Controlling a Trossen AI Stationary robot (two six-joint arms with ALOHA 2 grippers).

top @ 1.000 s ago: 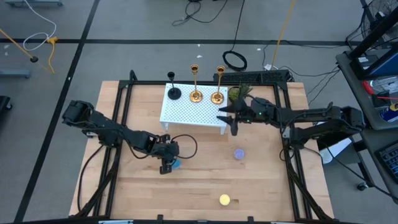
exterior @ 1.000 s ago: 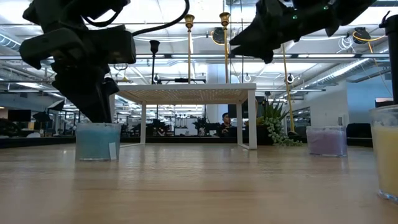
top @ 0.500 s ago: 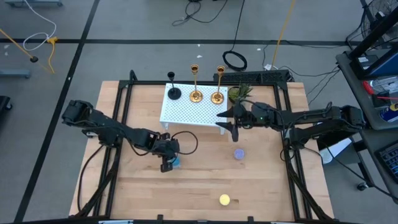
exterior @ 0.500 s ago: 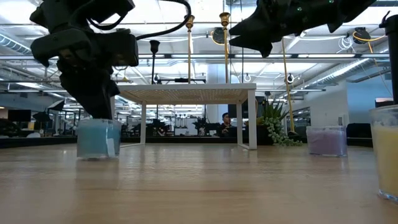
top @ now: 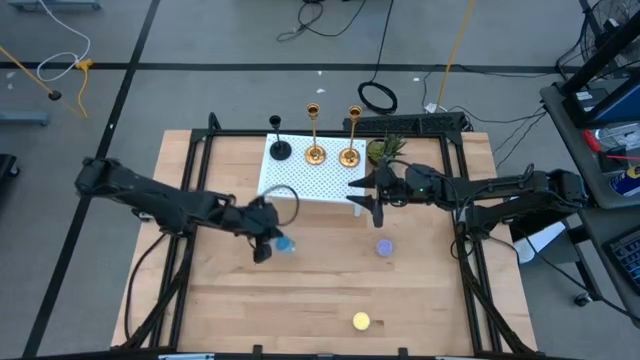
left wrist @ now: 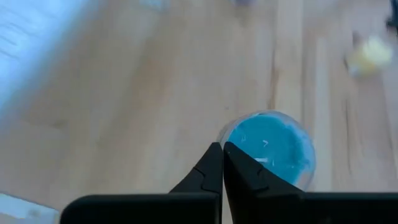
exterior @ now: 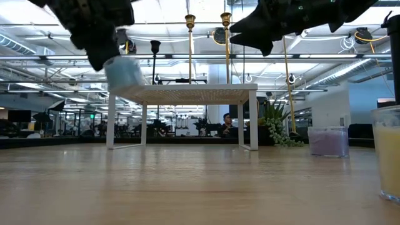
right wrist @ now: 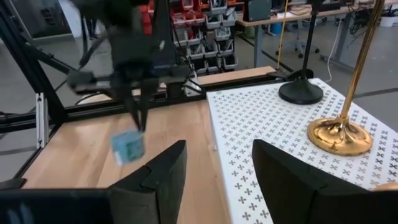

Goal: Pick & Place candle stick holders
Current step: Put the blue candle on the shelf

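Note:
Three candle stick holders stand by their round bases on the far edge of a white perforated stand (top: 300, 180): a short black one (top: 280, 150) and two gold ones (top: 315, 154) (top: 349, 156). My left gripper (top: 262, 242) is shut on a blue candle in a clear cup (top: 285, 243), in front of the stand's near left corner. My right gripper (top: 366, 196) hovers open and empty over the stand's near right corner. In the right wrist view its fingers (right wrist: 214, 168) point across the stand toward the black base (right wrist: 300, 92) and a gold base (right wrist: 339, 134). My left gripper pinches the cup's rim (left wrist: 225, 140) between its two fingertips, one finger inside the cup and one outside. The fingers come from above, pointing down. The cup (exterior: 123, 72) hangs below the fingers, tilted, lifted clear of the table.
A purple candle (top: 385, 247) stands on the table near the stand's right side and a yellow candle (top: 361, 321) near the front edge. A green plant (top: 385, 150) sits right of the gold holders. Black frame rails run along the table's left and right sides.
My left gripper has gone up and toward the table's far edge with the blue candle. The cup stood on the table before and now hangs tilted, well clear of it, at about the height of the stand's top.

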